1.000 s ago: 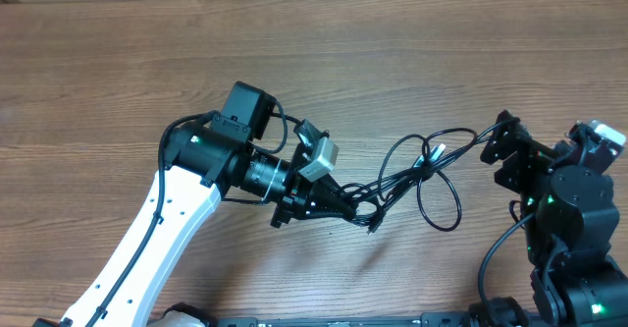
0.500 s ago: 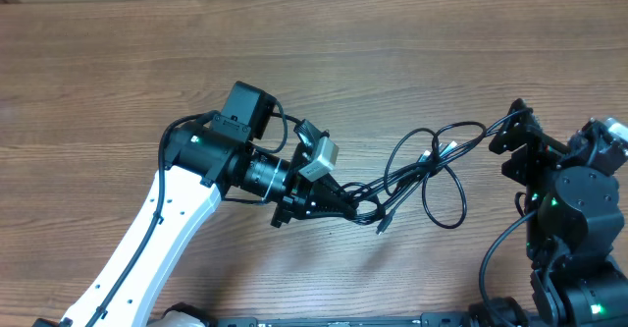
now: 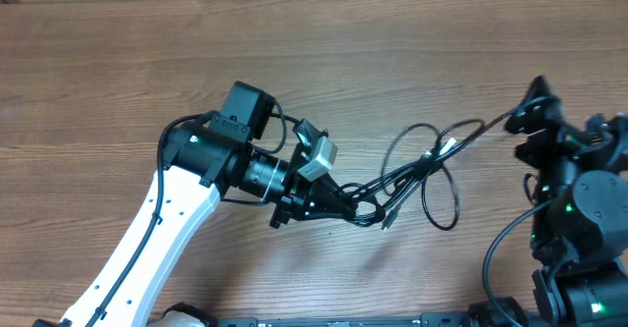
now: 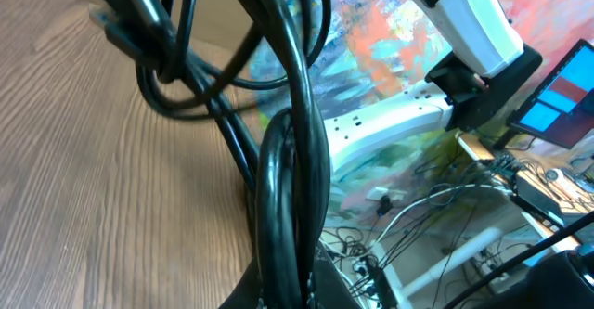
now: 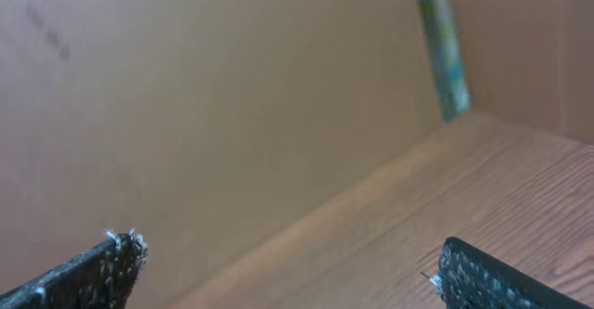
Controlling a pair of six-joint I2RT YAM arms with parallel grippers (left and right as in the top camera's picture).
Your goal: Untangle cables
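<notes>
The cables (image 3: 422, 175) are clamped by the fully closed left gripper (image 3: 348, 207) near the middle of the table (image 3: 147, 72), their loops spread toward 3 o'clock. The right gripper (image 3: 531, 123), at 3 o'clock of the loops, is held wide apart, and nothing is gripped.

The left arm (image 3: 167, 229) has a long white link dotted with small dark screw holes, leading to black cylindrical joints with a small green light (image 3: 193, 140). A black boxy module (image 3: 247, 111) and a silver-grey block (image 3: 316, 156) are joined by thick black wires (image 3: 286, 121). The right arm (image 3: 589, 194) is black and white, with green lights (image 3: 566, 209) and a curving black wire (image 3: 496, 253). The right gripper (image 5: 288, 250) has black, rough, speckled fingertips (image 5: 97, 272).
</notes>
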